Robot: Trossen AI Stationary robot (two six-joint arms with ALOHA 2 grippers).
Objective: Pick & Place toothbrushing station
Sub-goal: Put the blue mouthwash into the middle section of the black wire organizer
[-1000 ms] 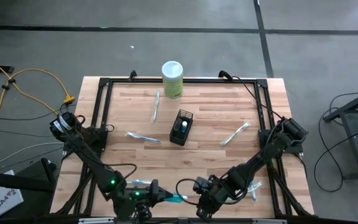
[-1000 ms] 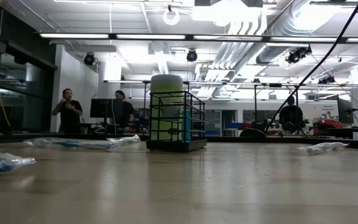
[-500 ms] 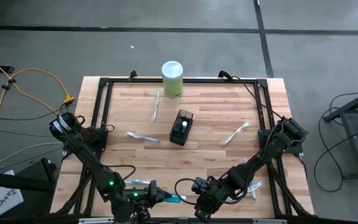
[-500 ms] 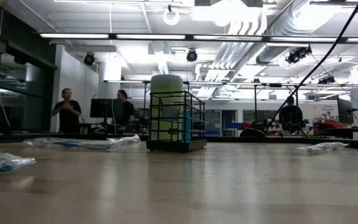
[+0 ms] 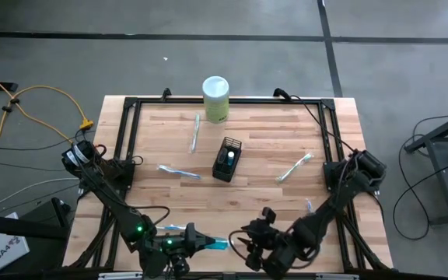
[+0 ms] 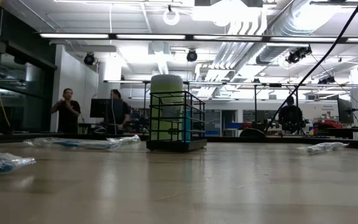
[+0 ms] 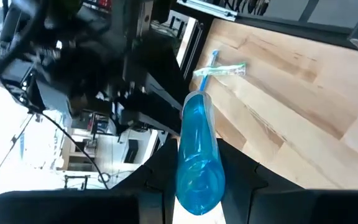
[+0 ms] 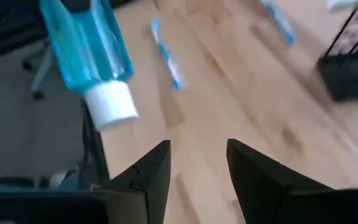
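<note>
Left gripper [image 5: 201, 244] at the table's near edge, pinching a teal white-capped tube [image 7: 196, 155] by its flat end, cap pointing toward the right gripper [image 5: 243, 245]. Right gripper just beside the cap, fingers [image 8: 148, 171] spread with nothing between them, apart from the tube. Black wire-mesh holder [image 5: 227, 159] stands upright mid-table, well beyond both grippers, a second tube inside it. Wrapped toothbrushes [image 5: 179, 171] lie scattered around the holder; one more [image 5: 317, 236] lies close beside the right arm. Pale green canister [image 5: 215, 98] at the far edge
</note>
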